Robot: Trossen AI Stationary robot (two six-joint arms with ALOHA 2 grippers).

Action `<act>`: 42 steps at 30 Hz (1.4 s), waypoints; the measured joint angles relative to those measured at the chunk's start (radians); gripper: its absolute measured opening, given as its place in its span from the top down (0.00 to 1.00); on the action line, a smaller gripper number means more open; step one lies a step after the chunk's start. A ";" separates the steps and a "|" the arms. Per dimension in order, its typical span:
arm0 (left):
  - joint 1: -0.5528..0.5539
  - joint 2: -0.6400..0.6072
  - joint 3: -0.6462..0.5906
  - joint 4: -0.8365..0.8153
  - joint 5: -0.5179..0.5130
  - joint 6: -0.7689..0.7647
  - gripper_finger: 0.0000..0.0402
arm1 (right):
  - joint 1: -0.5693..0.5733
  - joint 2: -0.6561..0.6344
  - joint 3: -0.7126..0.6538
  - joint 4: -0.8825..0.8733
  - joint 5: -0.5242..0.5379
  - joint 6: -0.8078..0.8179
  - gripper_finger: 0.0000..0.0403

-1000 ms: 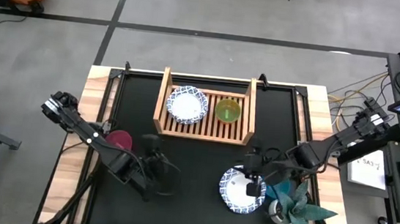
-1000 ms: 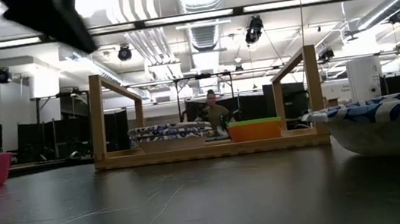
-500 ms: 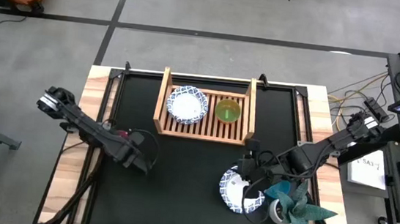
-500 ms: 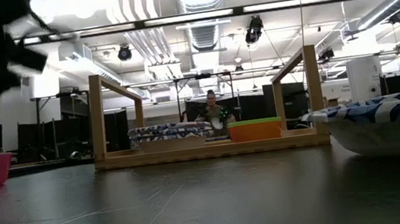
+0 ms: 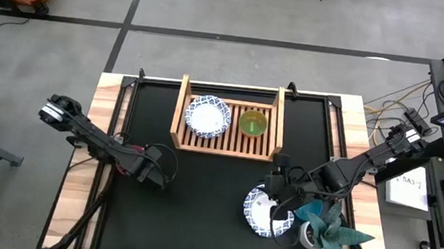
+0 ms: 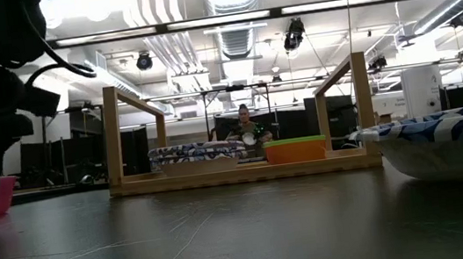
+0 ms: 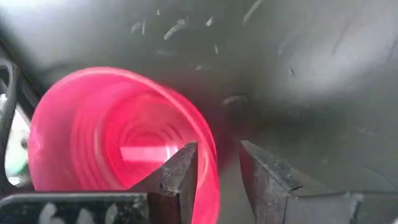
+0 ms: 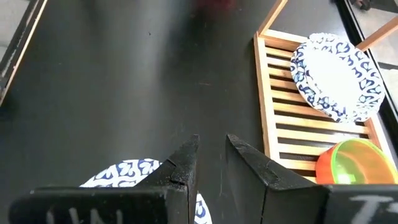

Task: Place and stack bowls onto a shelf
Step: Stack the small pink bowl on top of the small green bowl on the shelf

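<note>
A pink bowl [image 5: 133, 150] rests on its base on the table's left part. My left gripper [image 5: 147, 165] is open and stands low over it. In the left wrist view the pink bowl [image 7: 112, 137] fills the lower left of the picture, and one finger is inside its rim and one outside. A white bowl with a blue rim [image 5: 265, 213] sits on the table's near right part. My right gripper [image 5: 274, 196] is open above it. The shelf [image 5: 226, 145] holds another white bowl [image 5: 208, 117] and a green bowl [image 5: 253, 123]. My right gripper is above the white bowl's far rim [image 8: 134, 169], coming down from above and slanting in from the table's right. Its own fingers [image 8: 183, 168] are clear of the bowl. The bowl [image 6: 455, 146] rests on the table on its base.
A potted spiky teal plant [image 5: 328, 225] stands just right of the white bowl, close to my right arm. The shelf's side rails [image 6: 113, 139] rise at the far middle. Bare black table [image 5: 207, 197] lies between the two arms. A person [image 6: 246, 128] is in the room behind.
My left gripper has swung from the table's near middle toward the left and far side and come down at the pink bowl's rim. My right gripper has moved a little above the white bowl toward its far rim. Neither bowl has moved.
</note>
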 joint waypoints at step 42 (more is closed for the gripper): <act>0.458 0.084 0.323 1.177 0.071 1.661 1.00 | 0.022 -0.224 -0.311 0.583 0.028 -0.293 0.83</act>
